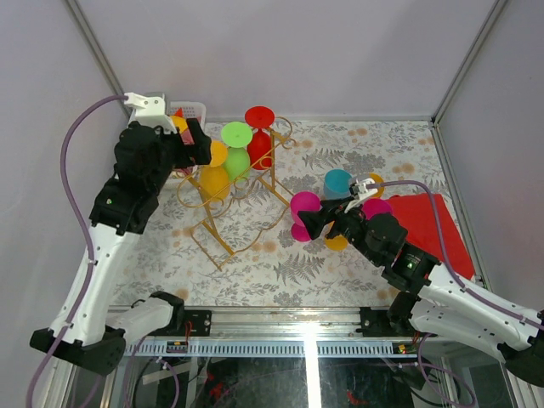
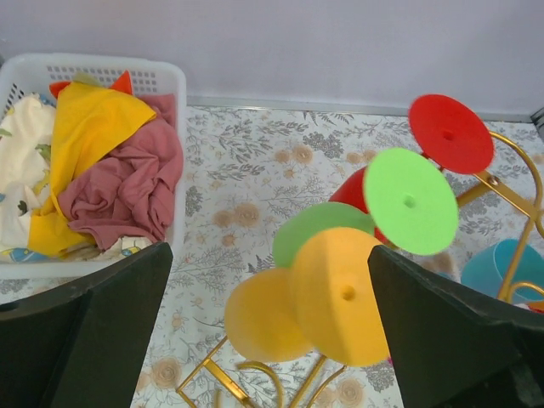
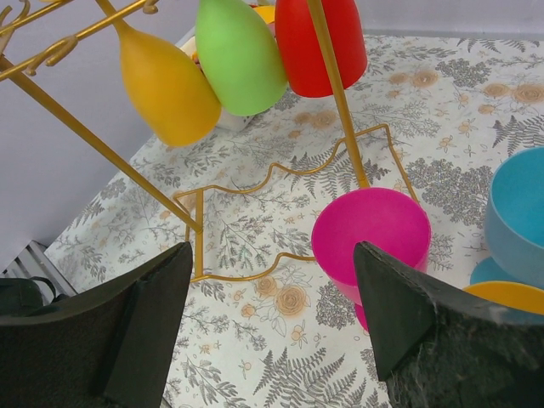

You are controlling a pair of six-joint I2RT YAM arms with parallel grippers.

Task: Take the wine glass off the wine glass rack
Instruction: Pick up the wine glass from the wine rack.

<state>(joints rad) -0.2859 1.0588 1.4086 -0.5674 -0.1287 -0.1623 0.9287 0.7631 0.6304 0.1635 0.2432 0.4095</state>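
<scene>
The gold wine glass rack (image 1: 228,200) stands left of centre, its base wire (image 3: 200,223) showing in the right wrist view. Three wine glasses hang from it upside down: yellow (image 1: 214,177), green (image 1: 236,146) and red (image 1: 259,136). My left gripper (image 1: 201,146) is open at the rack's upper left. The yellow glass's round foot (image 2: 344,293) lies ahead of its fingertips (image 2: 93,340), not touching them. My right gripper (image 1: 316,223) is open and empty, well above the table. A magenta glass (image 3: 371,228) rests on the table just ahead of its right finger (image 3: 425,331).
A white basket (image 2: 170,85) of cloths sits at the back left. A teal glass (image 1: 337,181), a yellow glass foot (image 3: 510,297) and a red cloth (image 1: 432,223) lie to the right. Grey walls close in the table on three sides.
</scene>
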